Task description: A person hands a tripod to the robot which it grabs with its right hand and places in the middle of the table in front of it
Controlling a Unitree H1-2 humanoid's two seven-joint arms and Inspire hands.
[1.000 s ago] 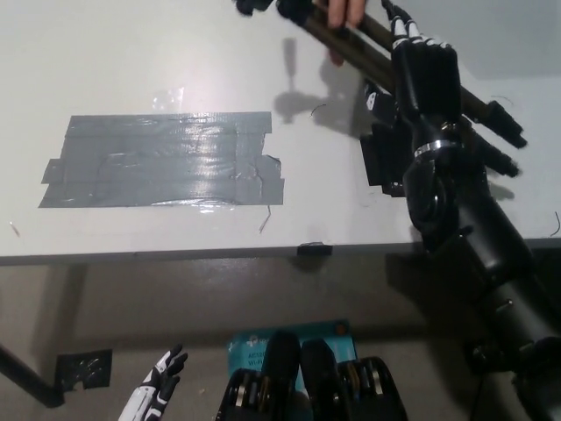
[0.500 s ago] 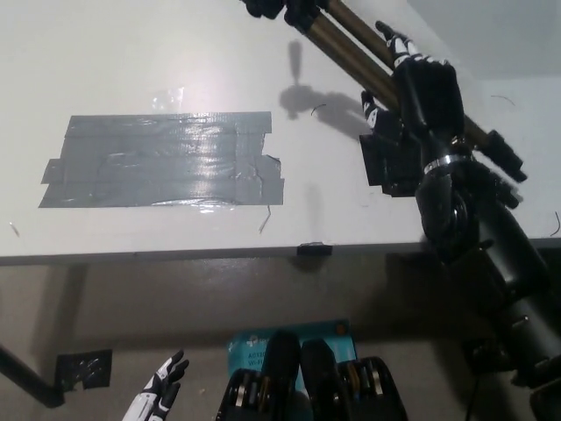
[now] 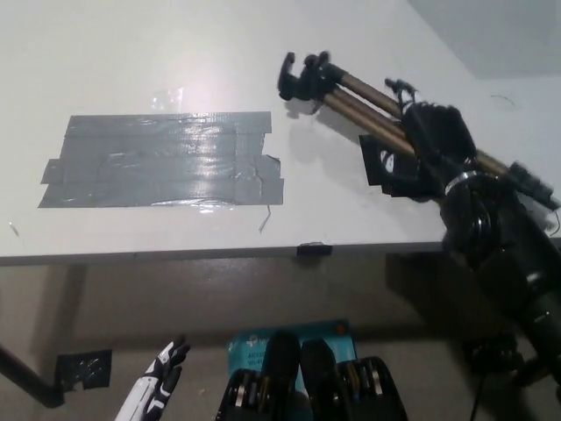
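Note:
A folded tripod (image 3: 351, 95) with bronze legs and a black head lies slanted over the white table (image 3: 131, 53), its head pointing up-left near the table's middle and its feet toward the right edge. My black right hand (image 3: 429, 140) is shut on the tripod's legs about midway along them. My white left hand (image 3: 158, 386) hangs low at the picture's bottom left, below the table edge, fingers apart and holding nothing.
A large patch of grey duct tape (image 3: 162, 158) covers the table left of the tripod. A black square mark (image 3: 381, 162) sits under my right hand. A small black tab (image 3: 314, 250) sits on the table's front edge. A teal box (image 3: 263, 338) lies on the floor below.
The person's hand has left the tripod and gone out of view. My right hand has brought the tripod down and toward me, so its head now sits lower over the table.

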